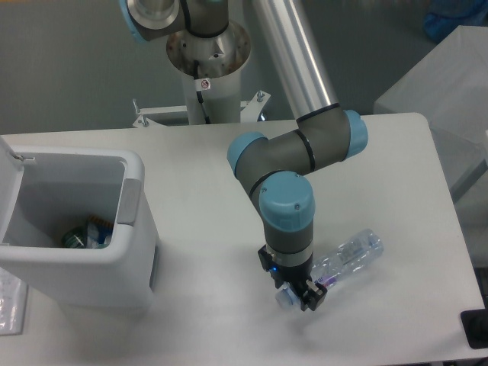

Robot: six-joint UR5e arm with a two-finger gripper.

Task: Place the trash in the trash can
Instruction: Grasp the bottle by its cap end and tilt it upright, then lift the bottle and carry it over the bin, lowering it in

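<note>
The clear plastic water bottle (352, 255) lies slantwise right of centre, its cap end low at the left and its base up at the right. My gripper (299, 294) points straight down and is shut on the bottle near its neck. The white trash can (131, 204) stands at the left with its lid (9, 191) swung open. Inside it, at the bottom, lies the crumpled wrapper with green (82, 235).
The arm's base column (206, 61) stands at the table's far edge. A black object (476, 329) sits at the front right corner, and a clear plastic piece (9, 303) lies left of the trash can. A grey box (446, 84) stands beyond the right edge.
</note>
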